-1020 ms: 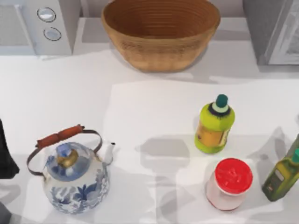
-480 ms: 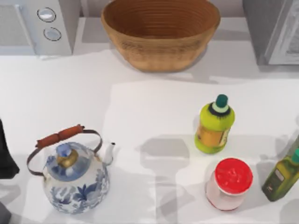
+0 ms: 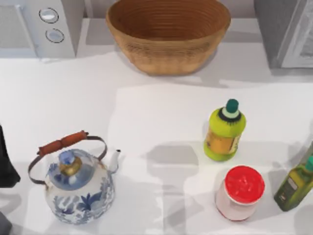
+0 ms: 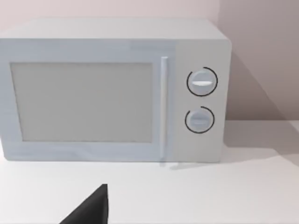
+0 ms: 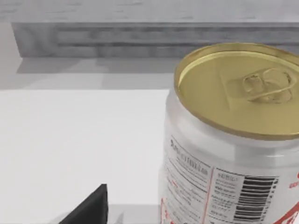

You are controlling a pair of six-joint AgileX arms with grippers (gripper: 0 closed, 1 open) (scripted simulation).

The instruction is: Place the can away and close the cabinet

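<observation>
Tabletop (image 3: 146, 112), present holdings: microwave (image 3: 39, 27) at the far left corner; woven basket (image 3: 168, 34) at far centre; blue-and-white kettle (image 3: 78, 183) near left; yellow-green bottle (image 3: 225, 132), red-lidded jar (image 3: 240, 192) and olive oil bottle (image 3: 293, 186) grouped near right. None of these has shifted over the last second. The one change is in the grey shadows along the top view's right edge, beside the oil bottle, which have thinned and slid. By judgement, this means the right arm is travelling just beyond that edge. Task item: the can (image 5: 233, 140), gold-topped with its pull tab unopened, stands upright and very close in the right wrist view. White surface lies around it, and the grey cabinet (image 5: 154, 39) runs behind it. Right gripper (image 5: 91, 207): a dark corner of it shows beside the can; whether its fingers are closed on the can or open cannot be told. Left arm (image 3: 6, 164): parked at the left edge and facing the microwave; the state of its fingers cannot be told either. Task standing, by judgement: early, with the can not yet stowed and the cabinet yet to be closed.
</observation>
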